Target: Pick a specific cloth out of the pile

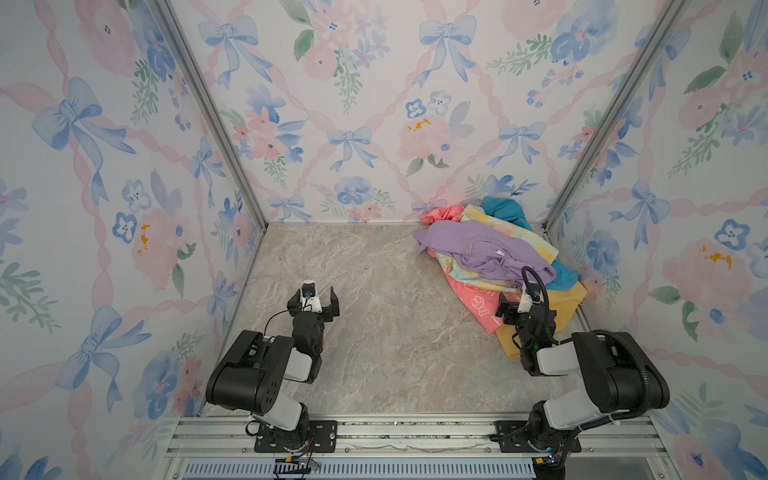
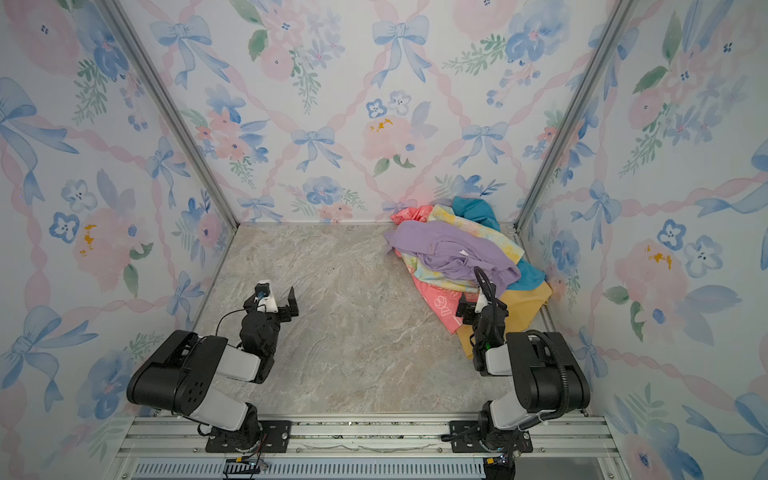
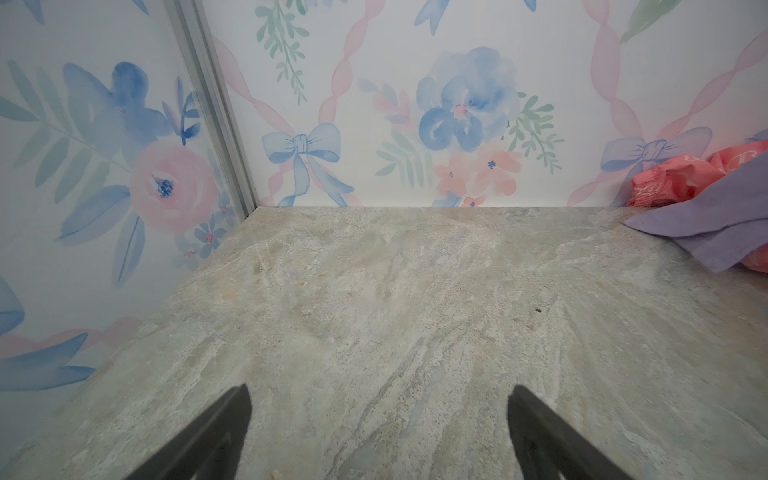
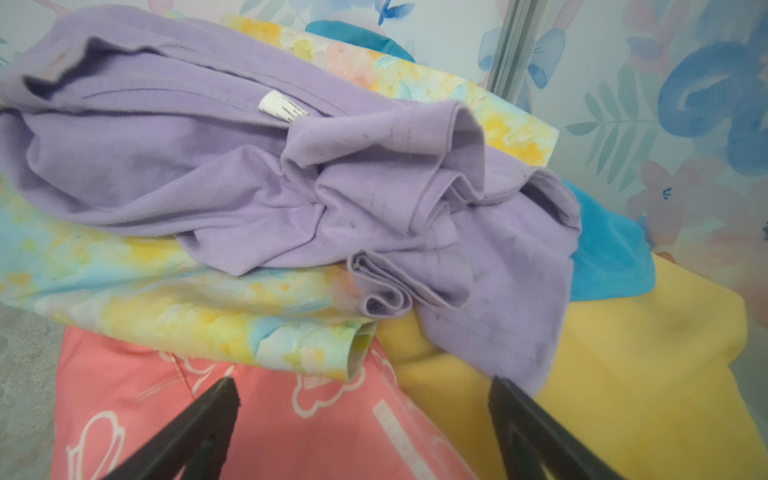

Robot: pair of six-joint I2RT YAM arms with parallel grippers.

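- Five cloths make up the pile, heaped in the far right corner of the marbled tabletop, against the back wall and close to the right one.
- One mustard-yellow cloth: plain, no print. It is the lowest layer at the near right of the pile, next to the right wall. The lilac and teal-blue cloths overlap it, and it meets the coral-pink cloth on its left. In both top views the right arm's wrist covers its near part.
- One lilac cloth: topmost, crumpled, with a white label showing.
- One pastel tie-dye cloth: under the lilac cloth and over the coral-pink one.
- One coral-pink cloth: white prints. It shows at the pile's near left edge and again at the far end by the back wall.
- One teal-blue cloth: it shows at the far end and on the right, between lilac and mustard-yellow.
- One left gripper: jaws spread fully apart with nothing between them. It sits over bare tabletop on the left, well apart from the pile, facing the back wall.
- One right gripper: jaws spread wide and holding nothing, at the pile's near edge. One finger is over the coral-pink cloth, the other over the mustard-yellow cloth just beside the lilac hem. Whether either tip touches fabric cannot be told.
- Three floral papered walls with bows enclose the tabletop.
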